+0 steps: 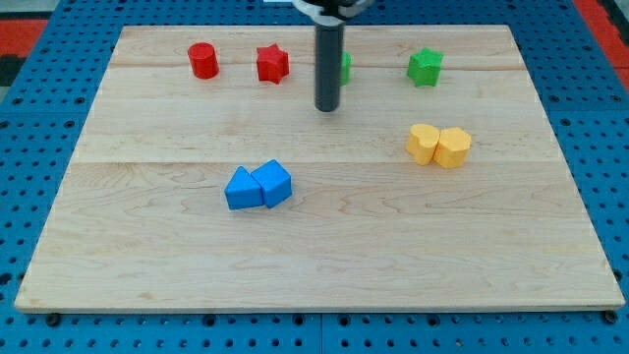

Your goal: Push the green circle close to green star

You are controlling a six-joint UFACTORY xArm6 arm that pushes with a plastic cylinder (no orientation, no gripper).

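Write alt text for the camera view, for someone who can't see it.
My tip rests on a wooden board just below-left of the green circle, which the rod mostly hides; the green star sits to the view's right. Also there: a red cylinder, a red star, two touching yellow blocks and two touching blue blocks.

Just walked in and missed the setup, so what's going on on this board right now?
A single arm with a dark rod is working the wooden board. My tip sits just below and left of the green circle, which the rod mostly hides. The green star lies apart from it, toward the view's right, so the gap is not yet closed. The red, yellow and blue blocks are off the tip's line.
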